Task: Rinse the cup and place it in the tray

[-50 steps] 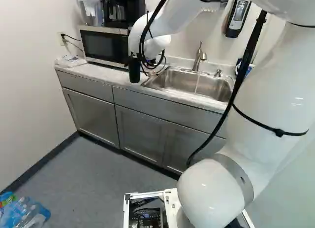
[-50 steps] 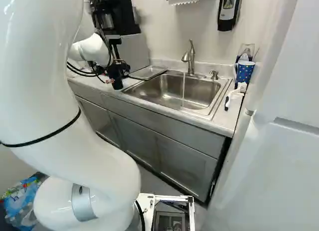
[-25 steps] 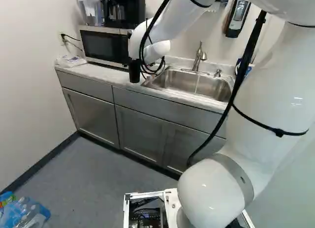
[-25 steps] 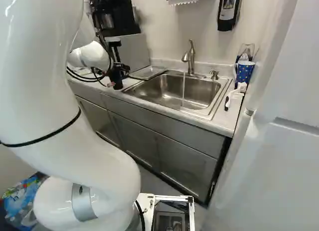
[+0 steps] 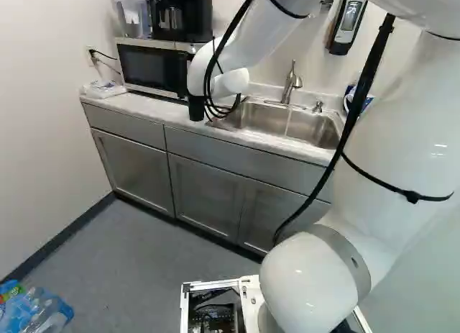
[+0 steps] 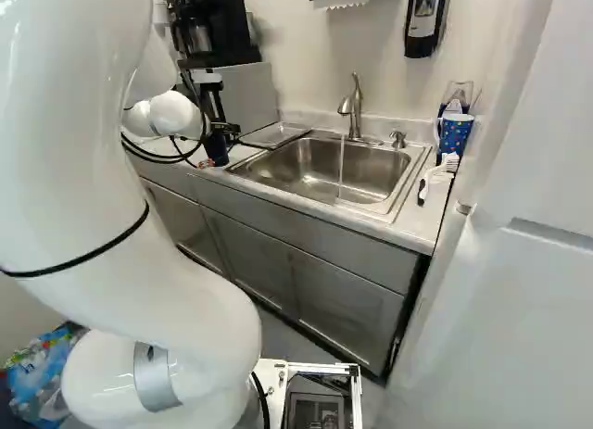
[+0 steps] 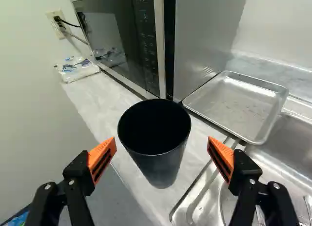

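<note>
Black and upright, the cup stands on the bench left of the sink, just ahead of my wide-open tool, lined up between its pads, so I'd reach slightly forward before closing.

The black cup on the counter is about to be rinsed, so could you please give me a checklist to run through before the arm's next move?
1. Black cup standing upright: ok, it is on the counter, near the front edge.
2. Jaws lined up: ok, one on each side of the cup.
3. Jaws gripping the cup: not ok, they stand open.
4. Water running for the rinse: ok, a thin stream falls from the faucet into the sink.
5. Metal tray ready for the cup: ok, no dishes on it.
6. Cup clean inside: cannot tell, its interior is too dark.
</note>
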`<state>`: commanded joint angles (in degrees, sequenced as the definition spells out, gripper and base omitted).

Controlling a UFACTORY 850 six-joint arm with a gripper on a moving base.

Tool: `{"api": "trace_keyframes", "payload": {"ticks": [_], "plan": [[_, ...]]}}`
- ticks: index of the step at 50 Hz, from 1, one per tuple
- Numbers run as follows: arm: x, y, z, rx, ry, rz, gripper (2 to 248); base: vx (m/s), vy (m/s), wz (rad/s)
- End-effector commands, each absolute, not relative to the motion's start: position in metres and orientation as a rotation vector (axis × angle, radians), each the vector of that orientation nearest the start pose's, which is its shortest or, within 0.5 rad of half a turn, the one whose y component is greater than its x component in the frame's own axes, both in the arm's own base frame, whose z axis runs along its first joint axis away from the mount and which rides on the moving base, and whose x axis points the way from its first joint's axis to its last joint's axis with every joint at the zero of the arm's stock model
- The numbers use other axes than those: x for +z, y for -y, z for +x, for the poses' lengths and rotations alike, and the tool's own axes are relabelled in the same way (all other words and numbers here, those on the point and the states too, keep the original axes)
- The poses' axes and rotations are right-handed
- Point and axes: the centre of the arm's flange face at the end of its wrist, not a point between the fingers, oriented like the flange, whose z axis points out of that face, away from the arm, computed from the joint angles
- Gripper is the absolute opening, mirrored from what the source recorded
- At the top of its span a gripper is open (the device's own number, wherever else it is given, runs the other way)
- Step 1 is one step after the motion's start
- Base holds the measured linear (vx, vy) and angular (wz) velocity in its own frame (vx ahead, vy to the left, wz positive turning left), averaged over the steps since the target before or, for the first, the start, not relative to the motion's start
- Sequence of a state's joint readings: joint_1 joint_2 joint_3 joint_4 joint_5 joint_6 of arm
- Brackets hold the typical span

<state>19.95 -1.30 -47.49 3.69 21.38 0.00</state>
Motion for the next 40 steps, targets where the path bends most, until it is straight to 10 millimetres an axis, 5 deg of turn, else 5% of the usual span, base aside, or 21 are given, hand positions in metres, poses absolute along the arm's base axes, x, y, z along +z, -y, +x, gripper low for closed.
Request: {"api": "trace_keyframes", "payload": {"ticks": [40], "plan": [[0.498, -0.175, 0.483, -1.638, 0.377, -2.413, 247, 0.000, 0.000, 0.000]]}}
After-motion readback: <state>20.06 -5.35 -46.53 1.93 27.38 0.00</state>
